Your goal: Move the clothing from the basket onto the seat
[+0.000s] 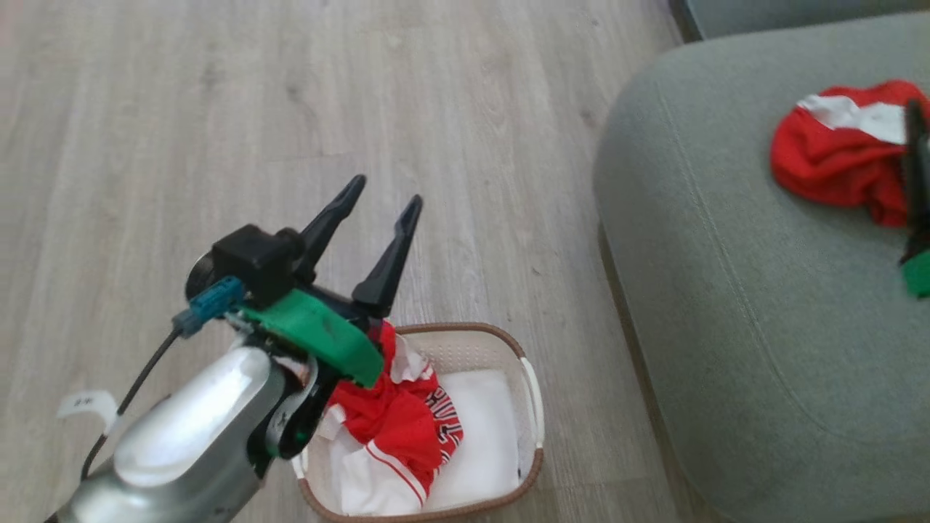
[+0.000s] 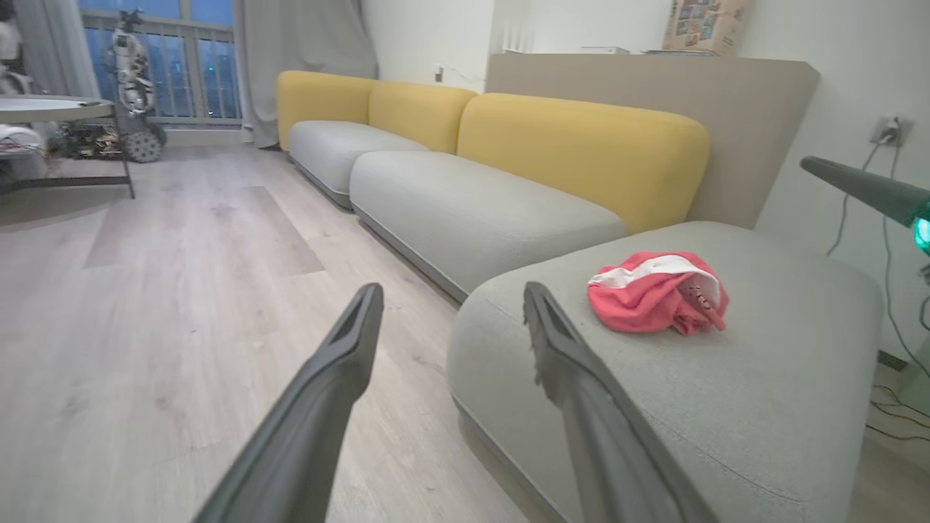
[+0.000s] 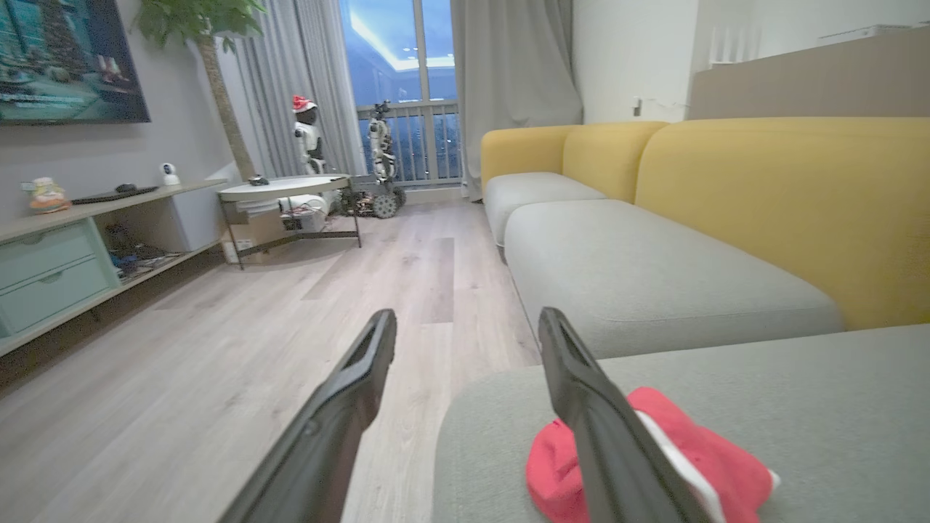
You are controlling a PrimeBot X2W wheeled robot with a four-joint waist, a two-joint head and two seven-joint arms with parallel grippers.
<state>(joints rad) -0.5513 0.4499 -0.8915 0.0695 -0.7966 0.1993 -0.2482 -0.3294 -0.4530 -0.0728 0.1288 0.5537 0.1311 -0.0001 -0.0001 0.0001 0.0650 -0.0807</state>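
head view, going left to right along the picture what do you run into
left forearm → basket → strip of floor → seat → red garment lying on the seat

The left gripper (image 1: 385,192) has two long, dark, tapering fingers (image 1: 389,261) on a bright green bracket (image 1: 320,334), with a black camera block (image 1: 254,261) beside it. A blue plug (image 1: 211,301) feeds a black cable (image 1: 142,378) with a white tag (image 1: 87,403), and the forearm (image 1: 196,428) is glossy silver

Right gripper (image 3: 466,317) spread, red clothing (image 3: 719,465) on seat (image 3: 799,392), seemingly beneath it
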